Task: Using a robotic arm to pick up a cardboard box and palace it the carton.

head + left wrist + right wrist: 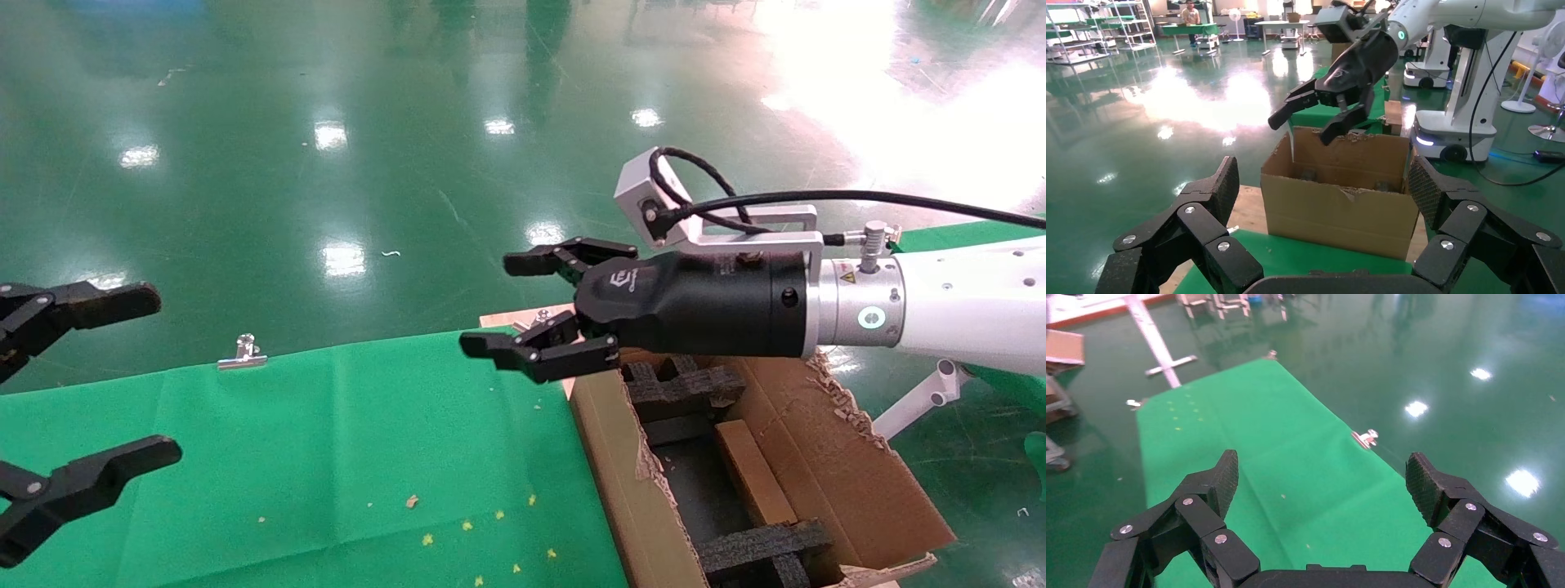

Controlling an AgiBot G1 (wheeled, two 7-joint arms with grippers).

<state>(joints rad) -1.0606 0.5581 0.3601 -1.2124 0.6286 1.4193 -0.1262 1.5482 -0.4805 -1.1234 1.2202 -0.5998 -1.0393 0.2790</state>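
The carton [825, 457] stands open at the table's right end, with black foam blocks [686, 392] inside. A small brown cardboard box [753, 472] lies inside it between the foam blocks. My right gripper [492, 304], on the white robotic arm [964, 306], is open and empty. It hovers above the carton's far-left corner and points left over the table. My left gripper [155, 376] is open and empty at the far left above the cloth. The left wrist view shows the left gripper [1324, 190], the carton [1340, 208] and the right gripper [1300, 130] above it. The box is hidden there.
A green cloth [327, 441] covers the table, with small scraps on it. A metal clip [242, 353] holds its far edge and also shows in the right wrist view [1365, 438]. The right gripper [1321, 478] looks down on bare cloth [1248, 435]. Glossy green floor lies beyond.
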